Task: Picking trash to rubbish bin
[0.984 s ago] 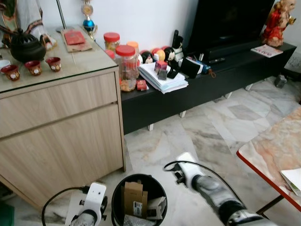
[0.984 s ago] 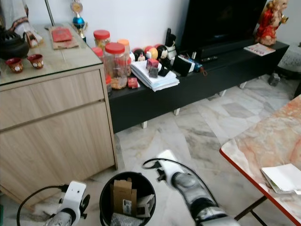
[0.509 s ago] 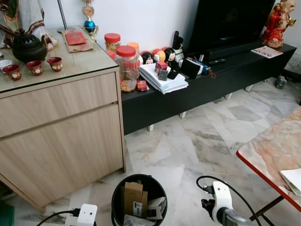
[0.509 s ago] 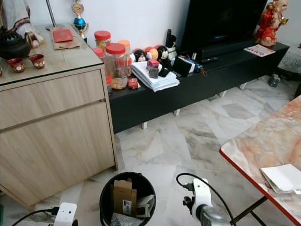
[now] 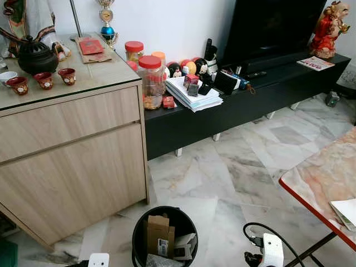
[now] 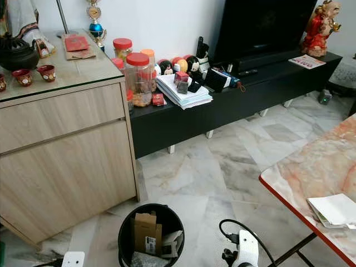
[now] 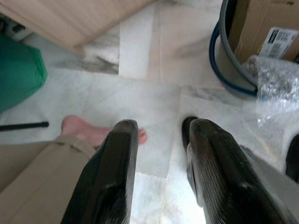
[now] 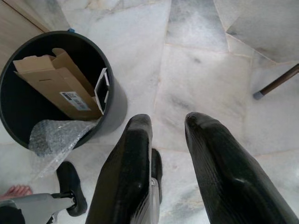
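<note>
The right pincer [image 8: 168, 135] has drawn back beside the bin [image 8: 114, 105], both pincers parted and empty, so the drop looks done.

A light wooden cabinet [image 5: 72, 150] stands against the wall, its glass top carrying a dark teapot [image 5: 34, 55] and small red cups [image 5: 44, 80]. Beside it runs a low black TV stand [image 5: 245, 100] with red-lidded jars [image 5: 151, 80], a stack of papers [image 5: 192, 94] and a red figurine [image 5: 325, 28]. The floor [image 5: 222, 172] is pale marble. A red-edged marble table [image 5: 325, 178] carries folded paper [image 5: 346, 211]. A person's bare foot [image 7: 93, 133] rests on the floor.
</note>
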Tool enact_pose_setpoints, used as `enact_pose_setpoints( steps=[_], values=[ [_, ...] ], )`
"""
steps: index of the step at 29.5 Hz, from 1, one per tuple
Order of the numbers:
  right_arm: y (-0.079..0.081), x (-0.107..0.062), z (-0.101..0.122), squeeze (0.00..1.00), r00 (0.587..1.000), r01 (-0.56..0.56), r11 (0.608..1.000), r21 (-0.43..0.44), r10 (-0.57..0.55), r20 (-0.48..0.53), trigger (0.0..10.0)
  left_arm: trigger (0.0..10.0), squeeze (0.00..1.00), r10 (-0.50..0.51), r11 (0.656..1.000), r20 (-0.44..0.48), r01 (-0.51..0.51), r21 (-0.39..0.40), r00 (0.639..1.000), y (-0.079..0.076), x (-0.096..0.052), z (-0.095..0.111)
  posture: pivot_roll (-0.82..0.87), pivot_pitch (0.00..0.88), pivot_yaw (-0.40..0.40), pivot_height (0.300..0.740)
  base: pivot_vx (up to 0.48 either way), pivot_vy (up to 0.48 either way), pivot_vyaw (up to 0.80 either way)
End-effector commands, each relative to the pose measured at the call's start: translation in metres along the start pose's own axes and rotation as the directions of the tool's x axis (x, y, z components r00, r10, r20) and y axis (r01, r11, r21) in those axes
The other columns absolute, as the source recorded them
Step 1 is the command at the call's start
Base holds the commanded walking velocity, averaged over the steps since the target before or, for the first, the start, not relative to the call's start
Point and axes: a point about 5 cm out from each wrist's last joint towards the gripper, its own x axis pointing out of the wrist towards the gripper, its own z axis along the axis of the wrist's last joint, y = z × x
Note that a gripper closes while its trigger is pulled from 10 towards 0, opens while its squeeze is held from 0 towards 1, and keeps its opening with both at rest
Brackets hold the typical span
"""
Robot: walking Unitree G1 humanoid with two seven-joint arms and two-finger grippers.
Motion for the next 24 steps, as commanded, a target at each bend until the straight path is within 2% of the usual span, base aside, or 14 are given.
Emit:
enact_pose_setpoints(
  steps=[1,24],
  values=[
    [-0.0038,-0.0009,0.0020,0.00,1.000,0.018,1.000,0.013,-0.019,0.020,10.0,10.0,0.00,-0.001,1.000,-0.034,0.001,-0.002,0.999,-0.0009,-0.0020,-0.0078,-0.02,0.033,-0.094,0.740,0.000,0.000,0.00],
    [-0.0023,-0.0011,-0.0029,0.00,1.000,0.022,1.000,-0.010,-0.022,0.014,10.0,10.0,0.00,-0.035,0.999,-0.046,0.035,0.002,0.998,-0.0053,-0.0038,-0.0118,-0.02,0.000,-0.092,0.740,0.000,0.000,0.00]
  ],
)
